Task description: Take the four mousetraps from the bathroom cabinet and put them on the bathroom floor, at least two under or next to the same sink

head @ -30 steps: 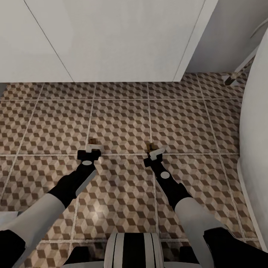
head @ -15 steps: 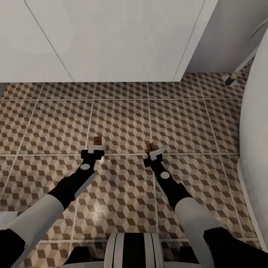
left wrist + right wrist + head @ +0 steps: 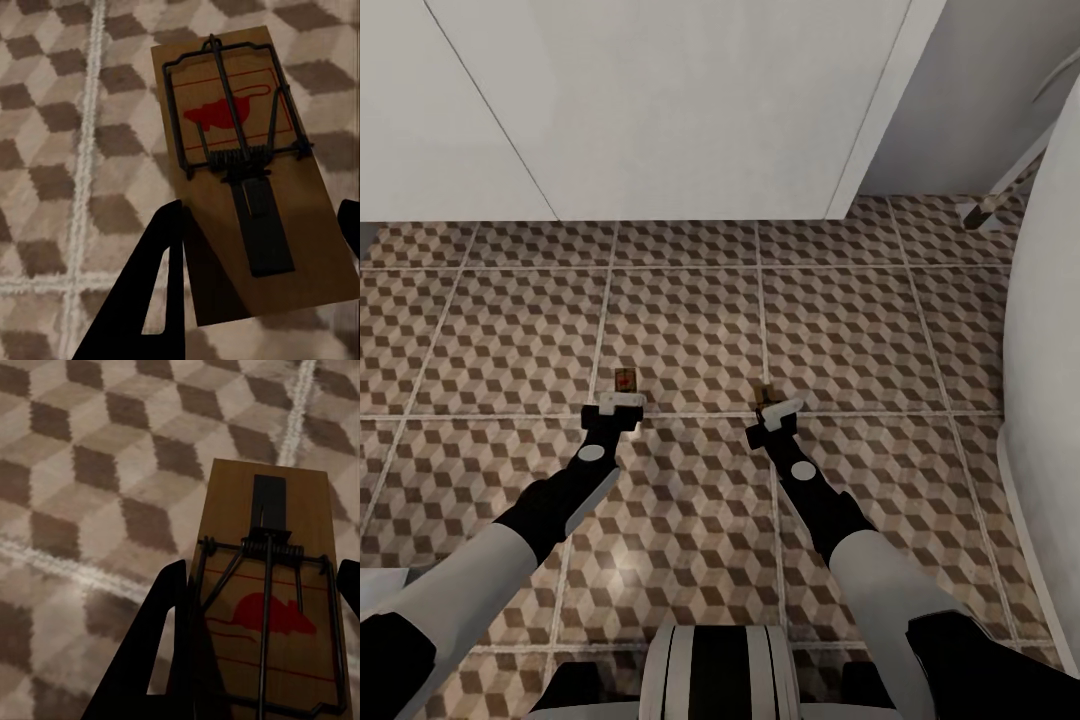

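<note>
Both arms down low over the bathroom floor (image 3: pixel 690 300), the white vanity (image 3: pixel 660 110) just ahead. My left pincer (image 3: pixel 618 405) stands spread, fingers either side of the near end of a mousetrap (image 3: pixel 247 161) that looks to be lying flat on the tiles, spring bar and red mouse mark facing up. I can't tell whether a finger is touching the board.

My right pincer (image 3: pixel 778 412) has the other mousetrap (image 3: pixel 274 615) between its fingers, flat on the tiles I think, though I can't tell for sure that the grip is clear of it.

Risks from here, as I judge them. If I lift the left arm crooked, a finger could catch the board's edge and flip or skid it. On the right, lifting away crooked could tip the trap, maybe onto its edge. And both sit near the vanity, not against it, so they may not count as next to the sink.
</note>
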Controlling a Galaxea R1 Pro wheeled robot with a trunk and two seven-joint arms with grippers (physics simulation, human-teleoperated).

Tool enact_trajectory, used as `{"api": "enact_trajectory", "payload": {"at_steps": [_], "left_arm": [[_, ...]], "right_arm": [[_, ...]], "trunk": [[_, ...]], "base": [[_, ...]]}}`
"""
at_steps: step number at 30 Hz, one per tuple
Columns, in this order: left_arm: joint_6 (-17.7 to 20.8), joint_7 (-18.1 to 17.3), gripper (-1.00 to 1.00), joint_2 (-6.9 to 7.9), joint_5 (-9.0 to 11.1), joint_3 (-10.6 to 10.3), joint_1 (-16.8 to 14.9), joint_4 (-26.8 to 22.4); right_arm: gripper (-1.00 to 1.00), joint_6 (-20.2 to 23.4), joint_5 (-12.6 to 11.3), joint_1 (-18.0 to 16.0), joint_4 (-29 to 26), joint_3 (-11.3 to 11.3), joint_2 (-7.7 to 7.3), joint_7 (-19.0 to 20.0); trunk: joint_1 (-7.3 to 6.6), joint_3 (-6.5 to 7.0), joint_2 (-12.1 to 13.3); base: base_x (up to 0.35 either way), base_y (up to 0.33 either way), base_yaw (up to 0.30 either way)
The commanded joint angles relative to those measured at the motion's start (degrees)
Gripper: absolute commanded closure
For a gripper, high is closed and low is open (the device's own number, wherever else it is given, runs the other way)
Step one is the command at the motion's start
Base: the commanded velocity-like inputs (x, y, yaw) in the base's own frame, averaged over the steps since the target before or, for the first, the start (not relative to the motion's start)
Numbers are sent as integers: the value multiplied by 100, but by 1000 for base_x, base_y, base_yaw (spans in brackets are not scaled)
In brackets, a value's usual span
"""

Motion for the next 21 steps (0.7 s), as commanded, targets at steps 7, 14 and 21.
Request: {"api": "enact_trajectory", "payload": {"at_steps": [7,14,21], "left_arm": [[51,60,100,-18,22,-37,-6,-28],[58,60,100,-18,22,-37,-6,-28],[60,60,100,-15,19,-37,-6,-83]], "right_arm": [[100,-12,42,-2,-5,-3,1,-25],[100,-12,42,-2,-5,-3,1,-27],[100,-13,42,-2,-13,-11,1,-27]], "trunk": [[12,-139,-8],[30,-356,-17],[48,-575,-27]], "base": [[0,0,0],[0,0,0],[0,0,0]]}}
